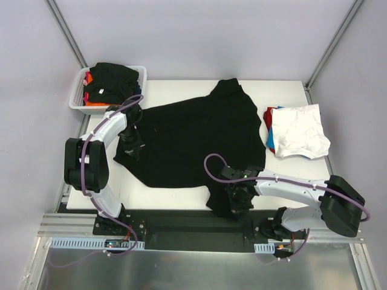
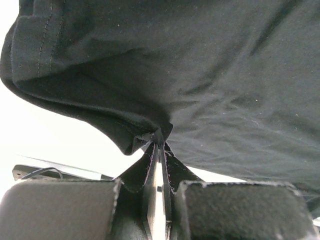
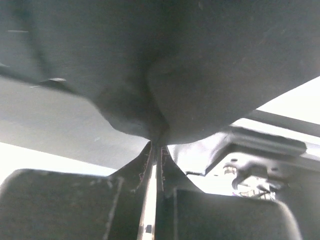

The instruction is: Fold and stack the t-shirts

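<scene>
A large black t-shirt (image 1: 193, 133) lies spread over the middle of the white table (image 1: 284, 90). My left gripper (image 1: 134, 150) is shut on its left edge; in the left wrist view the black cloth (image 2: 200, 85) bunches into the closed tips (image 2: 161, 140). My right gripper (image 1: 237, 202) is shut on the shirt's near corner at the table's front edge, and the right wrist view shows black fabric (image 3: 200, 65) pinched at the tips (image 3: 157, 144). A folded white t-shirt (image 1: 299, 130) tops a stack at the right, with red and blue cloth (image 1: 269, 130) under it.
A white mesh basket (image 1: 78, 99) stands at the back left, holding black (image 1: 112, 78), red and orange shirts. Grey walls enclose the table. The black mounting rail (image 1: 193, 226) runs along the near edge under both arm bases.
</scene>
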`<state>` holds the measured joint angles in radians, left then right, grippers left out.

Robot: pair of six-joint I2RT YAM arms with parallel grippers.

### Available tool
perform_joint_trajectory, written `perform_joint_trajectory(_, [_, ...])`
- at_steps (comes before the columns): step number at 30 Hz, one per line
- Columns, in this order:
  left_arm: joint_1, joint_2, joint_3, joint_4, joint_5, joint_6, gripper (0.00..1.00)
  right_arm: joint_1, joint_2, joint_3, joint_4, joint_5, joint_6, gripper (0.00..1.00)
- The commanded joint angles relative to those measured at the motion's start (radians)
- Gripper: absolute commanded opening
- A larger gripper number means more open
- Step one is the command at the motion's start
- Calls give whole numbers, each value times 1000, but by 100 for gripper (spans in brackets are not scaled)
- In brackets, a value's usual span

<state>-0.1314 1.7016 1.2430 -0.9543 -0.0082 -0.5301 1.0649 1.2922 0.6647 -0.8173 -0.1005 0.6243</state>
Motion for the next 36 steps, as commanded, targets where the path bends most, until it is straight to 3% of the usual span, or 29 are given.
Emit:
perform_joint_trajectory(1, [-5, -39, 49, -17, -4, 7, 2, -6, -73, 136, -184, 126, -11, 1])
perform_joint_trajectory(7, [-5, -109, 58, -53, -30, -11, 2, -112, -160, 205, -331, 186, -58, 1])
perform_joint_trajectory(18, [-5, -328, 21, -152, -107, -51, 2, -355, -266, 213, -445, 249, -227, 1])
perform_joint_trajectory(30, [-5, -477, -53, -210, -151, -93, 3, -563, -136, 285, -369, 234, -382, 1])
perform_joint_trajectory(36, [-5, -467, -66, -198, -165, -103, 3, -678, -24, 387, -332, 199, -475, 1])
